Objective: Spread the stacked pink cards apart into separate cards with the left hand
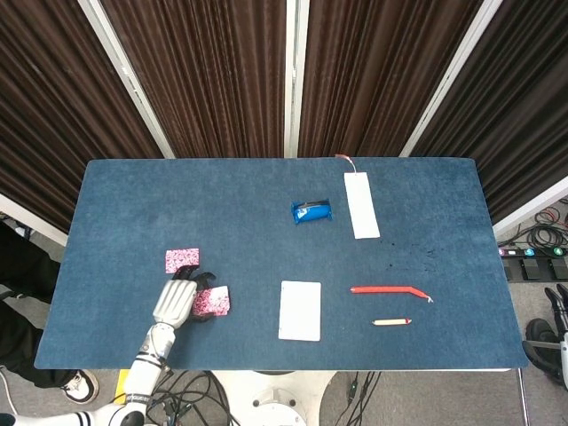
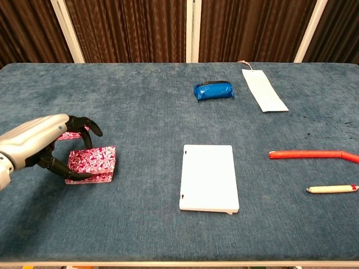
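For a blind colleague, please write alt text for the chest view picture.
The left hand holds a small stack of pink cards at the near left of a blue table, one more pink card partly hidden behind it. A white notebook lies at centre, a blue pouch further back.
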Robot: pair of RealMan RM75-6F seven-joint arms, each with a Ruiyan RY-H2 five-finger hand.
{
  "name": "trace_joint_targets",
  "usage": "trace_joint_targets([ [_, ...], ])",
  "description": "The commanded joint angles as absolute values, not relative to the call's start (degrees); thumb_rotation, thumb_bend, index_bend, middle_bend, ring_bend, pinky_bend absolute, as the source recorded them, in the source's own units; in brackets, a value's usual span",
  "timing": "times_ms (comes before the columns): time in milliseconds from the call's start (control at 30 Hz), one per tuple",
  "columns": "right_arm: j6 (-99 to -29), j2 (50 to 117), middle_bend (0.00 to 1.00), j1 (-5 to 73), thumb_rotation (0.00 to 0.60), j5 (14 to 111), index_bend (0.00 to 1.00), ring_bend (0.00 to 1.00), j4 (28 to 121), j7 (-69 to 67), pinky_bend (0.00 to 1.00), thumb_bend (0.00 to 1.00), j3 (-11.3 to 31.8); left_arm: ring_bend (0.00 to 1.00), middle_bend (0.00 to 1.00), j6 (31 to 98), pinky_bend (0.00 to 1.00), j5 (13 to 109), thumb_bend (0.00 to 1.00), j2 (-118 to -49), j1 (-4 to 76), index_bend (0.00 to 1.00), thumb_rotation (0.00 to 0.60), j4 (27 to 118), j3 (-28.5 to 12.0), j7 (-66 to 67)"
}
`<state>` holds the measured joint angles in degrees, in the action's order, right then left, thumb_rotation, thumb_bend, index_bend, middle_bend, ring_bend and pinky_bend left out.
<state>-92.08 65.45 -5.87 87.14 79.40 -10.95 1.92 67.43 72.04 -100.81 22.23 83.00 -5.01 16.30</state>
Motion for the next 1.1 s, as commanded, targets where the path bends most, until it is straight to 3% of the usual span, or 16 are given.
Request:
trace_joint_targets([
  [33,-92.3,65.4,0.0,-6.0,0.6,87.2,0.0,0.0,79.4,-11.0,0.0,0.14,1.9,0.12,0.46,67.2,0.12,71.9,0.24,-100.1,23.0,0.29,0.6,84.1,-6.0,17.1],
  [467,-93.2,65.1,0.0,-6.5,0.6,86.8,0.0,0.0,78.8,-12.3,0.0,0.14,2.3,0.12,0.47,59.7,0.12,65.4,0.24,-101.6,31.9,0.29,0.6,81.8,-13.8,22.1],
  [800,-92.2,65.0,0.0,-6.6,0.6,85.7,0.0,0.0,77.4,-14.2,0.0,0.14,2.5,0.13,0.47,56.9,0.12,62.6,0.24,-106.1,36.1,0.3,0.6,74.2,-15.3,20.7],
  [933,-91.8,65.3,0.0,-6.5,0.6,85.7,0.0,0.0,76.7,-14.6,0.0,0.14,2.5,0.13,0.42,57.0,0.12,62.9,0.24,-106.7,36.6,0.29,0.6,73.0,-15.1,19.5],
  [1100,-92.3,65.4,0.0,-6.6,0.6,85.9,0.0,0.0,76.5,-14.7,0.0,0.14,2.5,0.09,0.18,56.6,0.12,63.2,0.2,-105.9,36.7,0.19,0.6,73.2,-14.5,18.0],
])
